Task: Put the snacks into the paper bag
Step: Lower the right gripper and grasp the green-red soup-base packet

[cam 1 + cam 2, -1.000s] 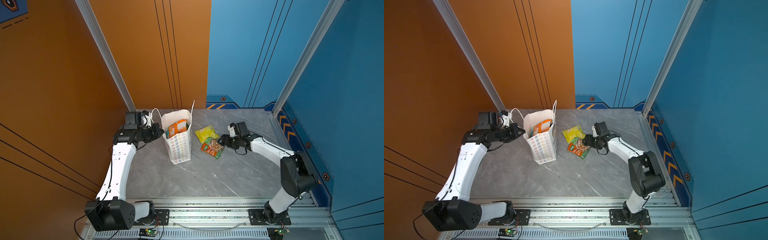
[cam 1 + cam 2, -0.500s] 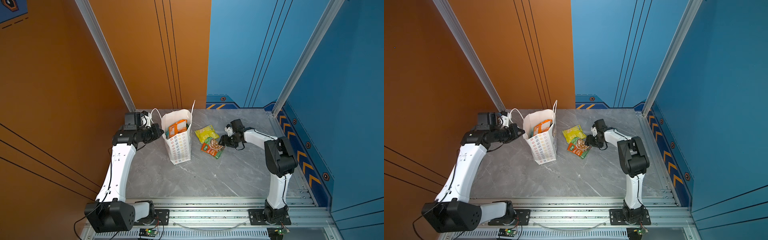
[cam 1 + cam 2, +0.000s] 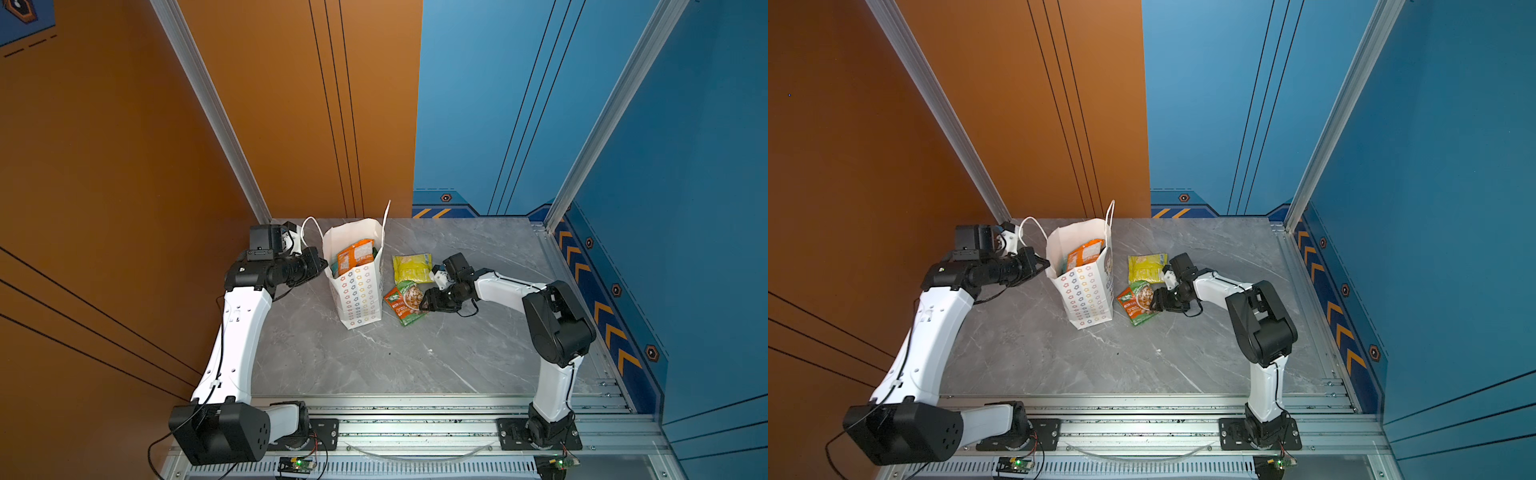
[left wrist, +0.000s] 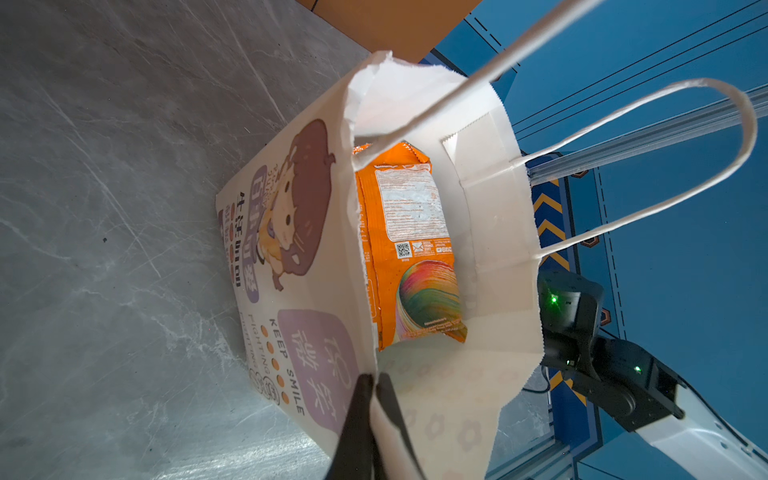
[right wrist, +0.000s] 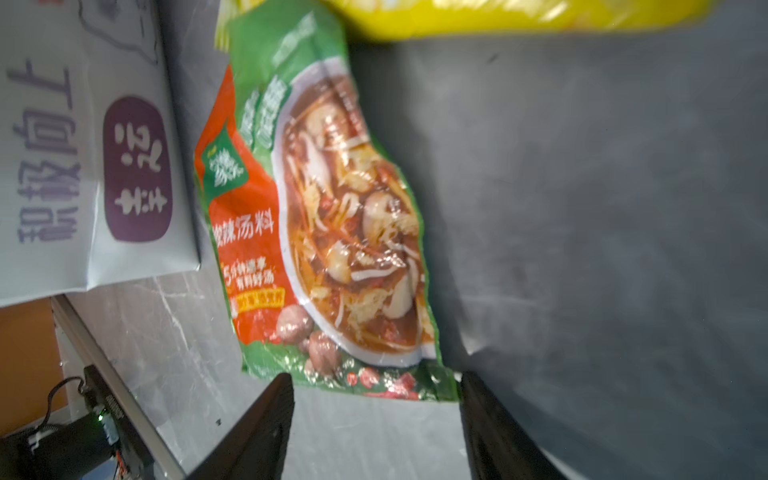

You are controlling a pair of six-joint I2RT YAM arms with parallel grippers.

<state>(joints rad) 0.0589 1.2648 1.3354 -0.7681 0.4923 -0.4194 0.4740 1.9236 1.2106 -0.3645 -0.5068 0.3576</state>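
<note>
The white paper bag (image 3: 357,295) (image 3: 1086,299) stands open at the table's middle left. My left gripper (image 3: 322,266) (image 4: 374,379) is shut on its rim. An orange snack packet (image 3: 354,256) (image 4: 411,249) stands inside the bag. To the right of the bag, a green and red packet (image 3: 403,301) (image 5: 324,216) and a yellow packet (image 3: 412,268) (image 3: 1147,268) lie flat on the table. My right gripper (image 3: 426,301) (image 5: 376,386) is open and low at the green packet's near edge, its fingers on either side of that end, holding nothing.
The grey marble table (image 3: 374,361) ends at a metal rail along the front (image 3: 415,407). Orange and blue walls close in the back and sides. The bag's cord handles (image 4: 665,166) stick up above its mouth.
My right arm has folded its elbow up, and its gripper has slid forward and left to the green packet's edge. The left gripper and the bag have not moved.
</note>
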